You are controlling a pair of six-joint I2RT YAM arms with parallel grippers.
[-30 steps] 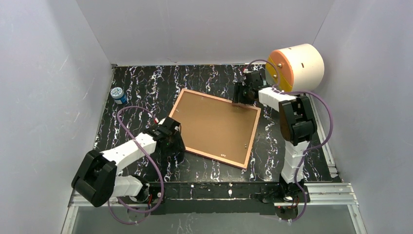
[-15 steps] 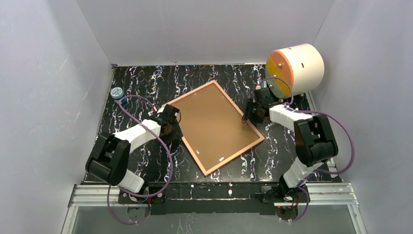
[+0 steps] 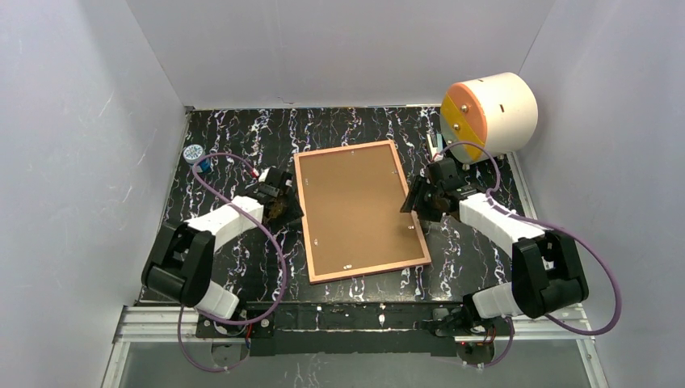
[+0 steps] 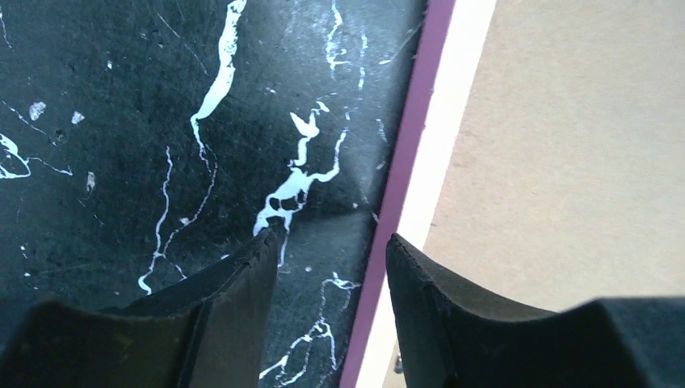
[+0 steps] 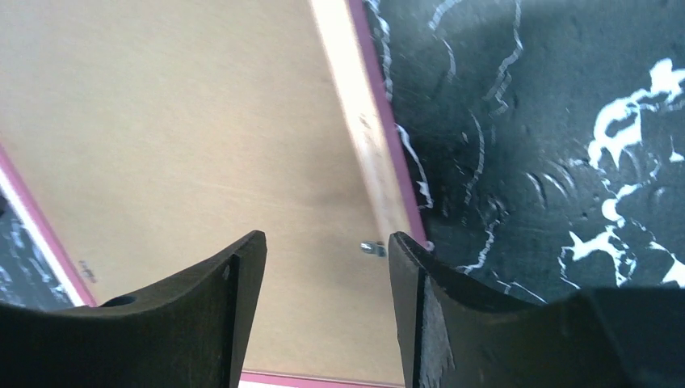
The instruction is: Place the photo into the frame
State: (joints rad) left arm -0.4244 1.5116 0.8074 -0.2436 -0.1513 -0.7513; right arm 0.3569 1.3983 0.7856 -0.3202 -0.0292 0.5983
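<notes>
The frame (image 3: 347, 149) lies face down in the middle of the table, with its pink rim around the brown backing board (image 3: 359, 210). The photo is not in view. My left gripper (image 3: 283, 207) is open at the frame's left edge. In the left wrist view its gap (image 4: 331, 250) spans bare table and the pink rim (image 4: 410, 145). My right gripper (image 3: 417, 201) is open at the frame's right edge. In the right wrist view it (image 5: 327, 242) hangs over the backing board (image 5: 178, 121) beside the rim (image 5: 355, 105) and a small metal clip (image 5: 372, 248).
A large white cylinder with an orange face (image 3: 489, 111) stands at the back right. A small blue and white bottle (image 3: 196, 155) sits at the back left. The black marbled table (image 3: 242, 137) is boxed in by white walls.
The frame has turned from lying aslant to nearly square with the table. My right gripper has come nearer, from the far corner to the right edge. My left gripper has moved farther along the left edge.
</notes>
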